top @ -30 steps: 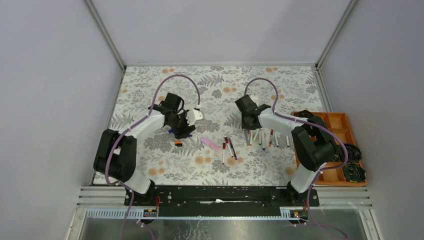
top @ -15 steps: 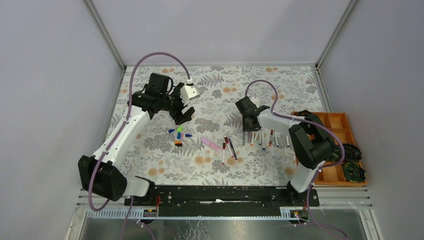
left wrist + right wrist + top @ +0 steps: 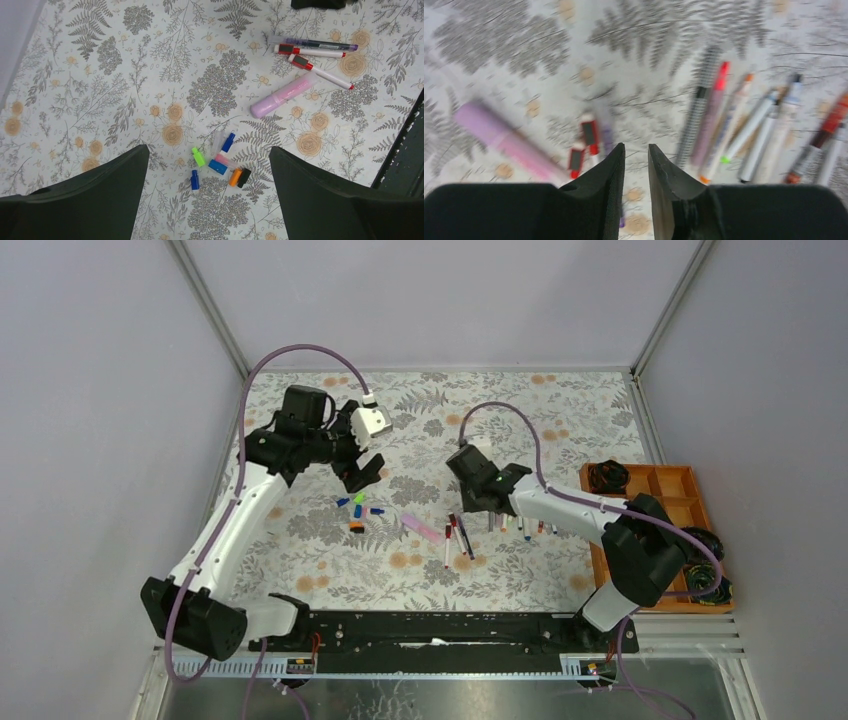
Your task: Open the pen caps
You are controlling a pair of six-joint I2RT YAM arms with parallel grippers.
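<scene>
The left gripper hangs above the flowered table with its fingers spread wide apart and nothing between them. Straight beneath it, framed in the gap between the two fingers, lies a loose cluster of pen caps. A green cap and a blue one lie on one side, an orange cap and a black one touch each other on the other, and blue, pink and clear ones sit between them. Out past the fingertips a pink marker lies alone, and just beyond it are two white pens with red ends beside a purple one. The right gripper is low over the table, its fingers drawn close with only a slim gap, gripping nothing. To one side of its tips a row of pens lies side by side; to the other are the pink marker and the red-ended pair. That wrist view is blurred, so which pens in the row carry caps is hard to say. An orange tray sits well apart from this gripper, beyond its arm.
</scene>
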